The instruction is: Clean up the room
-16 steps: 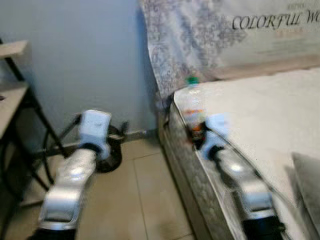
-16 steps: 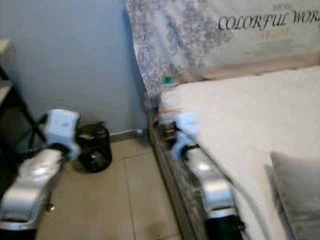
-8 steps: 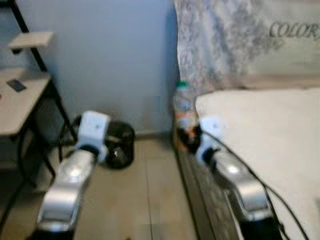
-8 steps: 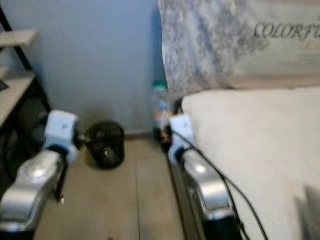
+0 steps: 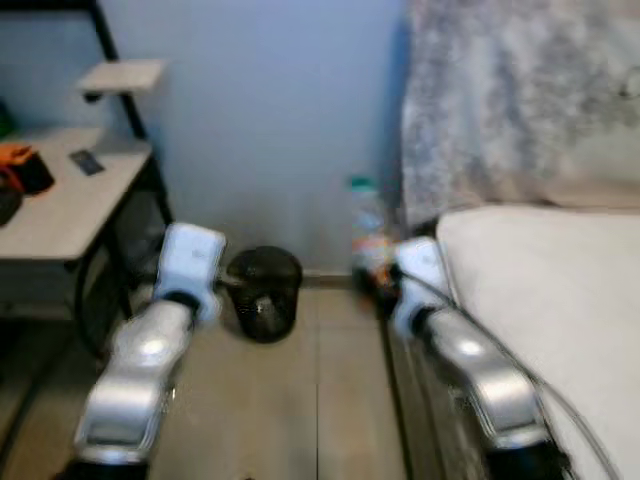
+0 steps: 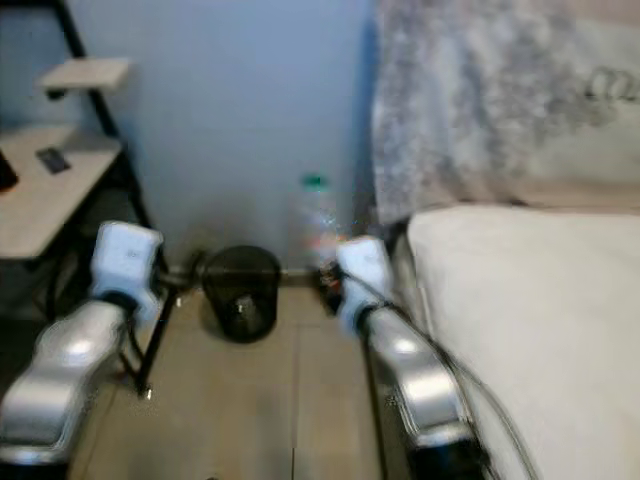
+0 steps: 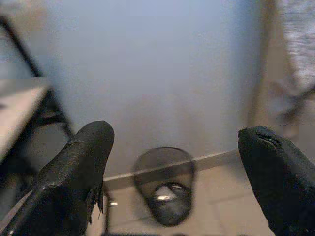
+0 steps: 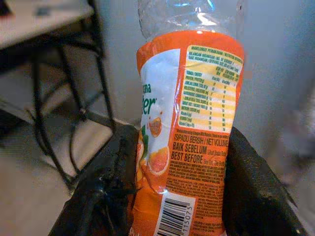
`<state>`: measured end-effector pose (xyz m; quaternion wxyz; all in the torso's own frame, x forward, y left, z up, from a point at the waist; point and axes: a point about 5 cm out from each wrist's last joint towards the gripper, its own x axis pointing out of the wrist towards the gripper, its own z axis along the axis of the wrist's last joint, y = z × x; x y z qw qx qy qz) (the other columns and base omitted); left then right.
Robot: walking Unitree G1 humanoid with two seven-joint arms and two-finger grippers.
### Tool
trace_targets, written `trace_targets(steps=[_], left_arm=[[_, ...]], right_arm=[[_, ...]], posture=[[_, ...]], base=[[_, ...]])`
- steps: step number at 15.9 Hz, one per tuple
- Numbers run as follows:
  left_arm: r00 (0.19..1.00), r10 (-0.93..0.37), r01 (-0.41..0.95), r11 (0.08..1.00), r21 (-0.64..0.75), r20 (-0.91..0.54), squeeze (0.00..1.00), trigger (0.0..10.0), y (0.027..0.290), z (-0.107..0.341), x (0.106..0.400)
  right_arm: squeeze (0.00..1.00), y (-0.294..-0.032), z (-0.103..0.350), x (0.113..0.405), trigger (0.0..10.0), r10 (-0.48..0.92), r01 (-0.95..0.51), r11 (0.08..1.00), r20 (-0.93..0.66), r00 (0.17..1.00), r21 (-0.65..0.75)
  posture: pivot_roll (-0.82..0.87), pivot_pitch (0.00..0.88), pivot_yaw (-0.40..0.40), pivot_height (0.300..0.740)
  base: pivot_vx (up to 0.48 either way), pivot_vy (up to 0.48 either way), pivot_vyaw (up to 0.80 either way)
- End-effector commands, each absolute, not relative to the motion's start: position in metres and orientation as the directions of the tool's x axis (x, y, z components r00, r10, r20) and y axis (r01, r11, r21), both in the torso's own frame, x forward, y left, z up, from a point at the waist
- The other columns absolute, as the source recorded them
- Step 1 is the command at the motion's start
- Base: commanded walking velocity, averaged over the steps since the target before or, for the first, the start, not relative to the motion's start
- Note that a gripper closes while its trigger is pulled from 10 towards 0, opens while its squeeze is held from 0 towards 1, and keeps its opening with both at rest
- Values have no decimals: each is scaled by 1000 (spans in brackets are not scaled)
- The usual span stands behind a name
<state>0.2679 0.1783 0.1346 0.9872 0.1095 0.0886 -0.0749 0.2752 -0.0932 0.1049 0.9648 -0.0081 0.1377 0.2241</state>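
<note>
A clear plastic bottle (image 8: 189, 123) with an orange label and a green cap (image 5: 361, 184) stands upright between the black fingers of my right gripper (image 8: 179, 196), which is shut on its lower half. It hangs above the floor beside the bed's corner, seen blurred in the head views. A black mesh wastebasket (image 5: 264, 293) stands on the tiled floor against the blue wall, left of the bottle. My left gripper (image 7: 172, 162) is open with nothing in it, and the wastebasket (image 7: 165, 184) lies beyond its spread fingers.
A bed (image 5: 545, 285) with a pale mattress and a patterned headboard cover runs along the right. A black-framed desk (image 5: 60, 205) at the left holds an orange-and-black object (image 5: 22, 166) and a small dark item (image 5: 87, 161). Tiled floor (image 5: 290, 400) lies between.
The whole view has swung left, so the desk and wastebasket show more and the bed less. The bottle stays in my right gripper; my left gripper stays open.
</note>
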Motion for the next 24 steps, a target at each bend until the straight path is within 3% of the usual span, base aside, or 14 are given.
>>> trace_targets(steps=[1, 24], left_arm=[[971, -159, 194, 961, 199, -176, 0, 10000, 169, 138, 270], [967, -173, 209, 959, 193, -189, 0, 10000, 172, 134, 273]], right_arm=[[0, -109, 106, 279, 10000, 377, -383, 923, -272, 885, 34], [0, -118, 112, 293, 10000, 283, -269, 959, -254, 925, 88]], posture=[[-79, 0, 25, 740], [-85, 0, 45, 740]], base=[[296, 0, 0], [297, 0, 0]])
